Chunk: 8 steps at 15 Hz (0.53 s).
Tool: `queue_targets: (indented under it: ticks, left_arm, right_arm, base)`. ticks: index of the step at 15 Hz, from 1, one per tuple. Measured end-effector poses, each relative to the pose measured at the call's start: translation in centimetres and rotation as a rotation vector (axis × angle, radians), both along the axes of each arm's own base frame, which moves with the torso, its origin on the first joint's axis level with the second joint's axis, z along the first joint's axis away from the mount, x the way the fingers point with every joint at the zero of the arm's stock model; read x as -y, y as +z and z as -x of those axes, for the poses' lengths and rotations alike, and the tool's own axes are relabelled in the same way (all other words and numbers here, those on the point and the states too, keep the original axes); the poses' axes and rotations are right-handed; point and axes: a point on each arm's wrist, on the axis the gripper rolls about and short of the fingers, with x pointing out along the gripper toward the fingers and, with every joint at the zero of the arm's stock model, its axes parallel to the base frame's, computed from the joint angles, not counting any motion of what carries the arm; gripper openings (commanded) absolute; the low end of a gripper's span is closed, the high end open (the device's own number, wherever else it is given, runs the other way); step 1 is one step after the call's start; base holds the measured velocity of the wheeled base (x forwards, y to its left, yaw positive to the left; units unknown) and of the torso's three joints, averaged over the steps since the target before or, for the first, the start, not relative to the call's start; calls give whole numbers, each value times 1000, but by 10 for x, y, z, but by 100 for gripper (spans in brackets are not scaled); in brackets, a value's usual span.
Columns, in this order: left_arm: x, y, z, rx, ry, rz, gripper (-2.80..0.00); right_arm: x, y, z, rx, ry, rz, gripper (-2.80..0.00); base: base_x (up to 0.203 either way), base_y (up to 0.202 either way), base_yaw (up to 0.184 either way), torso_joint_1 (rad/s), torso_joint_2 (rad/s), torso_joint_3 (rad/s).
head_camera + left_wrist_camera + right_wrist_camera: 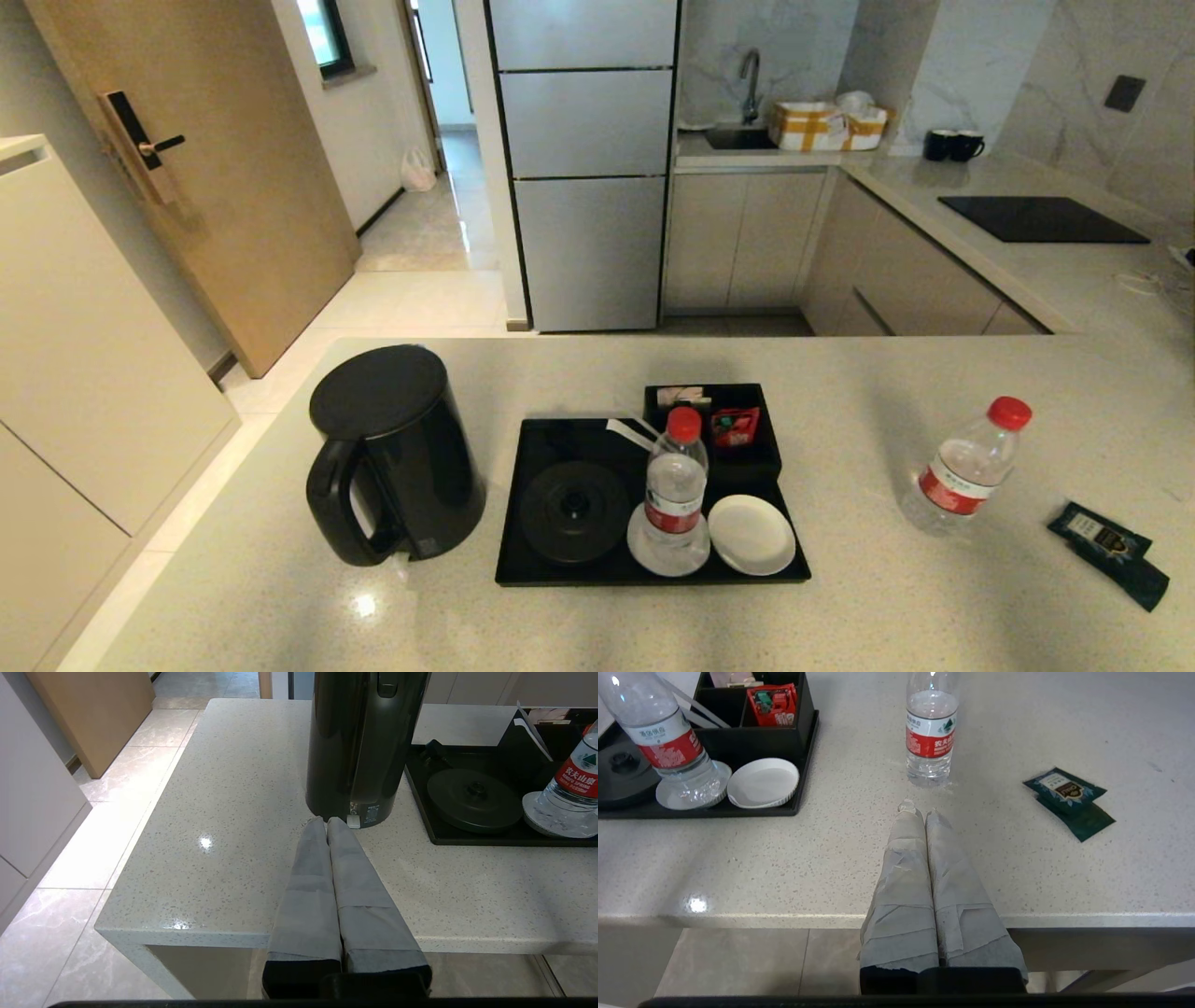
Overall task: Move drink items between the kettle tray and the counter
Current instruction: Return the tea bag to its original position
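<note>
Red-label bottle (930, 728), sachet (1068, 800): print unreadable

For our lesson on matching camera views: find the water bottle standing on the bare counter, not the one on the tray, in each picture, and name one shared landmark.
Head view: counter bottle, right of the kettle tray.
Left wrist view: not in it.
Right wrist view: counter bottle, just beyond the shut right gripper.
Shared landmark: the bottle on the tray's coaster.

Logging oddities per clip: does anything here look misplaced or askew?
The kettle stands on the counter left of the tray, off its base. One coaster is empty; the second bottle and teal sachets lie on the counter to the right. Nothing is spilled.
</note>
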Motion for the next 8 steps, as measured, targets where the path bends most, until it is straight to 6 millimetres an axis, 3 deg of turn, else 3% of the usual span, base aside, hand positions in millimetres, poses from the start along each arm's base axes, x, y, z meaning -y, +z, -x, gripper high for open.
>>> queue_targets:
  ticks: [8]
  left_arm:
    - [0, 0, 0, 0, 0, 0, -280]
  right_arm:
    - [0, 0, 0, 1, -4, -28, -280]
  base:
    - [0, 0, 0, 0, 0, 0]
